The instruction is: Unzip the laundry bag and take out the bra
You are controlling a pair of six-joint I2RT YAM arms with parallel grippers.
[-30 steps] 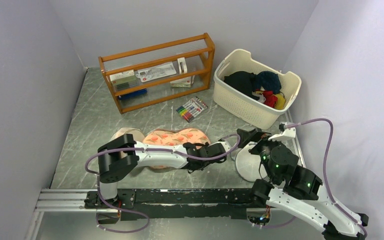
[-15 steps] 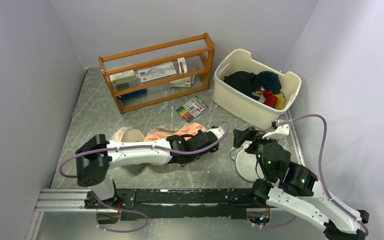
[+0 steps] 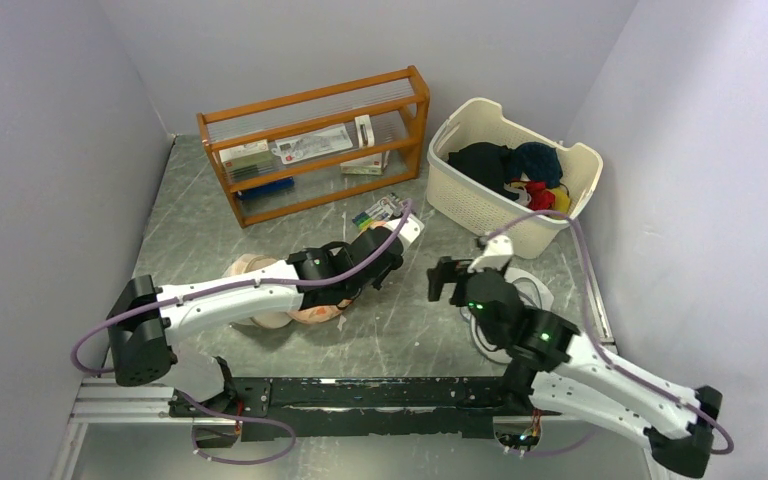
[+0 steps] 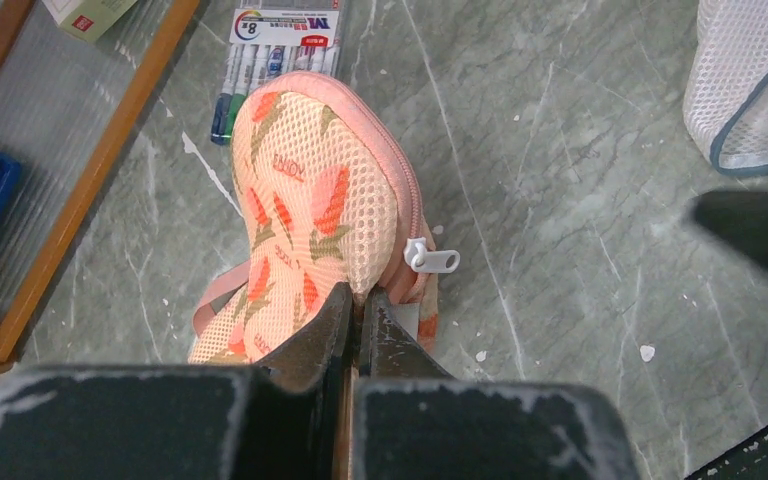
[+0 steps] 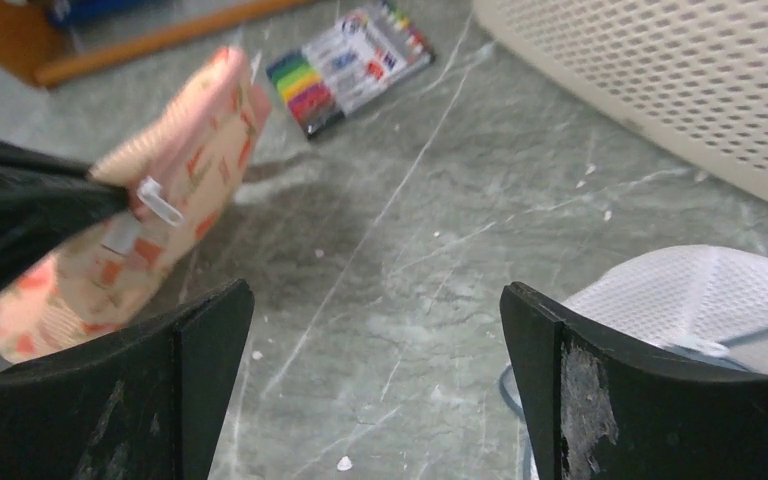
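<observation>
The laundry bag [image 4: 310, 200], peach with orange-red flowers, lies tilted, its far end toward the marker pack. My left gripper [image 4: 358, 298] is shut on the bag's edge just beside the white zip pull [image 4: 432, 259]. From above, the left gripper [image 3: 372, 258] covers most of the bag [image 3: 315, 312]. My right gripper [image 5: 375, 330] stands open over bare table, to the right of the bag [image 5: 190, 170] and its zip pull [image 5: 160, 200], touching neither. In the top view the right gripper [image 3: 445, 280] faces the left one. The bra is hidden.
A marker pack [image 3: 385, 210] lies just behind the bag. A white basket [image 3: 515, 175] of clothes stands back right, a wooden rack [image 3: 315, 145] at the back. White mesh discs [image 5: 700, 300] lie under the right arm. A beige pouch [image 3: 250, 270] sits left of the bag.
My left gripper has carried the bag's gripped end up and back toward the markers. The right arm has swung left toward the bag, jaws still open.
</observation>
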